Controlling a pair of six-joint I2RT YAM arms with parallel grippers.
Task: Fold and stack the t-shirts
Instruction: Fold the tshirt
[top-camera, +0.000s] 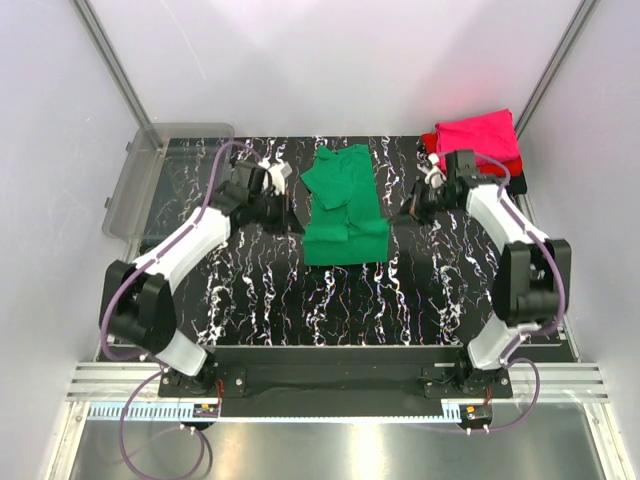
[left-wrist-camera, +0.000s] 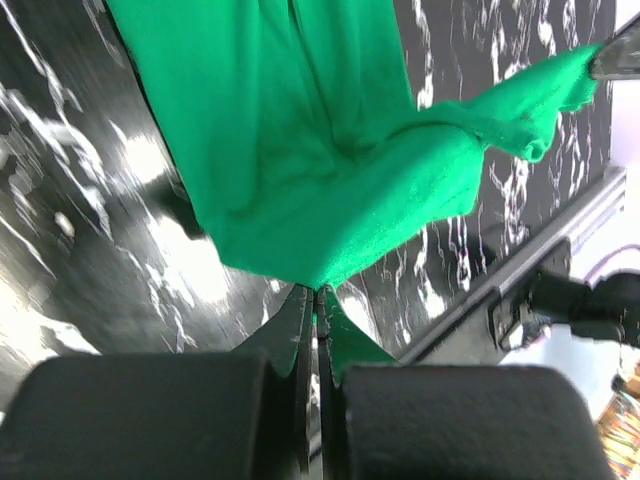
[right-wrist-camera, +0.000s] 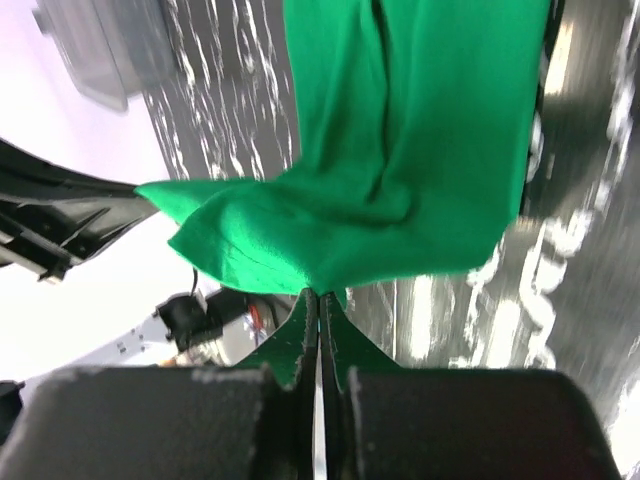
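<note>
top external view: the bin (top-camera: 150, 180), clear grey plastic, sits at the far-left corner of the table (top-camera: 250, 290), with its outer side hanging past the edge of the black marbled top. every shirt in view lies outside it.

the green shirt (top-camera: 345, 205) lies in the middle of the table as a narrow strip. its long axis runs from the far edge towards the arm bases, tilted a little, and the near end is wider and doubled over.

the left claw (top-camera: 296, 220) is at the strip's left edge and the right claw (top-camera: 403, 214) is just off its right edge, both close to the near end.

left wrist view: the left claw (left-wrist-camera: 315, 292) has its jaws pressed together on a corner of green cloth, and the shirt fans away from the tips. the far corner stretches to the upper right, where a dark tip grips it.

right wrist view: the right claw (right-wrist-camera: 318, 292) is the same, with no gap between the jaws and a green corner pinched in them.

at the far-right corner there is a folded stack, with the pink shirt (top-camera: 478, 135) on top and the red shirt (top-camera: 430, 140) peeking out under it. the black shirt (top-camera: 515, 185) is at the bottom, showing along the right edge.
</note>
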